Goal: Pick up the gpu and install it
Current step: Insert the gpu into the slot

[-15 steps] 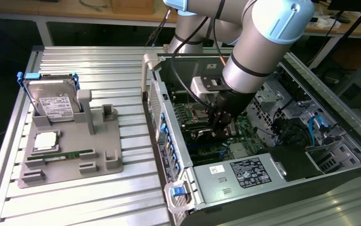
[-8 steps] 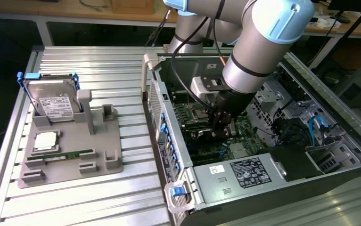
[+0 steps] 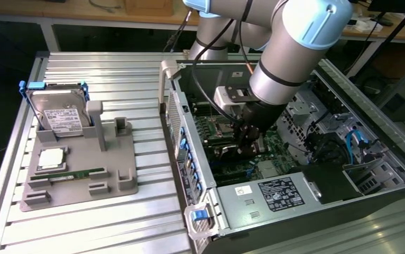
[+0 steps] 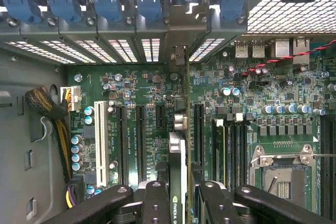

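Black fingers [image 4: 157, 203] of my claw [image 4: 178, 203] sit closest, clamped together on the thin dark gpu card [image 4: 178, 166], held edge-on above the green motherboard [image 4: 231, 114] among its long black slots. My grey-and-blue arm [image 3: 294, 53] reaches steeply down into the open black computer case [image 3: 287, 201]. At the exterior view's left, a grey holder [image 3: 82, 180] carries a silver hard drive [image 3: 60, 114].

In the wrist view the thin dark gpu card with its silvery bracket [image 4: 181, 145] stands edge-on and runs off the picture's edge between the black gripper fingers [image 4: 156, 203] — themselves cut off — while in the exterior view the grey arm and black gripper [image 3: 248, 142] hide the card inside the open computer case [image 3: 273, 196].
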`<state>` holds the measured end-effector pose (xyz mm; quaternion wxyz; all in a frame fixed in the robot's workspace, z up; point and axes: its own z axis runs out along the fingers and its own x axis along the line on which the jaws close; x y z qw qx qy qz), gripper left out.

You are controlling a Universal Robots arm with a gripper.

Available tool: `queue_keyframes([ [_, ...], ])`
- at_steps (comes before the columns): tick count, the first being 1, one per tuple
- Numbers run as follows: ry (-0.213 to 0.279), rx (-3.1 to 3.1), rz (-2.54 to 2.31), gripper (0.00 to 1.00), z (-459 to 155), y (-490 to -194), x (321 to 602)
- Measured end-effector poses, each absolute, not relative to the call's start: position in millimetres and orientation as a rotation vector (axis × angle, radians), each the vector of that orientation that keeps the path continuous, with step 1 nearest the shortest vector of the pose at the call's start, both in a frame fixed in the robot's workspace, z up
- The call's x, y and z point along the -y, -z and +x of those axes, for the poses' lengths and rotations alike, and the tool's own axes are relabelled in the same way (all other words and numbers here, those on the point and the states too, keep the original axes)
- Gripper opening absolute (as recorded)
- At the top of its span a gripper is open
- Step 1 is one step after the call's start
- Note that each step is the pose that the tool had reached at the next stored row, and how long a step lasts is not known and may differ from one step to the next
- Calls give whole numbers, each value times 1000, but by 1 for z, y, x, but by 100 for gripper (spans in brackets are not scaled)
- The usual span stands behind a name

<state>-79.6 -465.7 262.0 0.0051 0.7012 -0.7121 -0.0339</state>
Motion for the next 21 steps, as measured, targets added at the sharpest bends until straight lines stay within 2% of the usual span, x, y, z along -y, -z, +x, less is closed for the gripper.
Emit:
queue_keyframes([
  [21, 106, 2230, 2196, 27, -80, -257, 466],
])
